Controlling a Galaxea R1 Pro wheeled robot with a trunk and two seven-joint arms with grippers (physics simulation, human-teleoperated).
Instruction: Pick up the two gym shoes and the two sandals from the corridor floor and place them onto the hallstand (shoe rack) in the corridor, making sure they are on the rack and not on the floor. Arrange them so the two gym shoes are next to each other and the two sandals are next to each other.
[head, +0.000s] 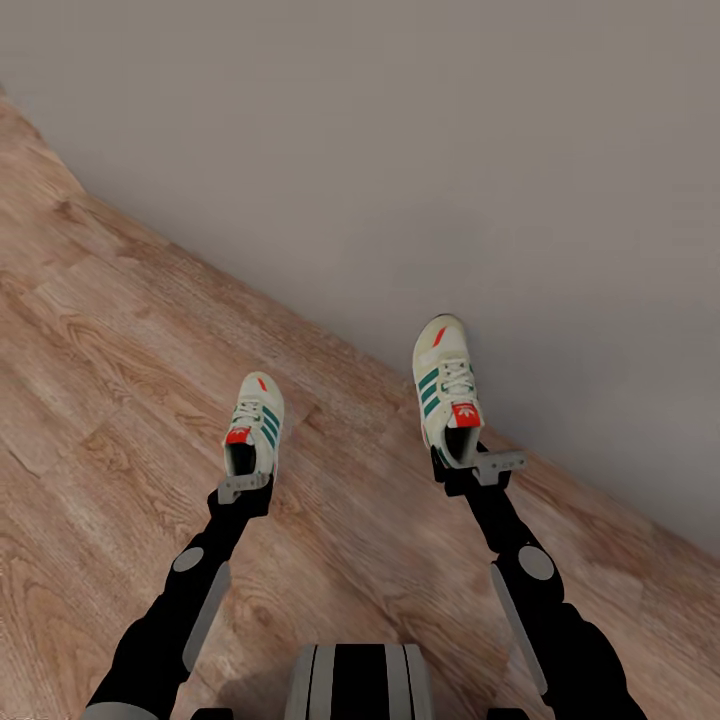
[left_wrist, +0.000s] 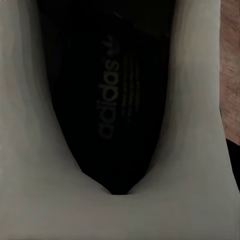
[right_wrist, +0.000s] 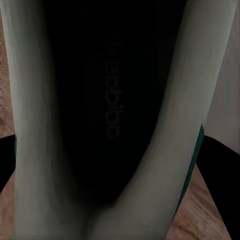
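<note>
Both sneakers in hand, rack out of sight.
My left claw (head: 245, 487) grips one sneaker (head: 254, 425), my right claw (head: 478, 467) the other (head: 447, 390); I'd carry them level, heels pinched firmly.

The insole of the left-held gym shoe (left_wrist: 107, 95) reads "adidas"; the other shoe's insole (right_wrist: 112, 90) faintly shows seemingly the same word.

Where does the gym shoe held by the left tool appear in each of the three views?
Head view: left gym shoe, left of centre, at the left tool, above the wooden floor.
Left wrist view: its dark inside with the logo, very close.
Right wrist view: not this shoe; the right gym shoe.
Shared landmark: the wooden floor.
</note>
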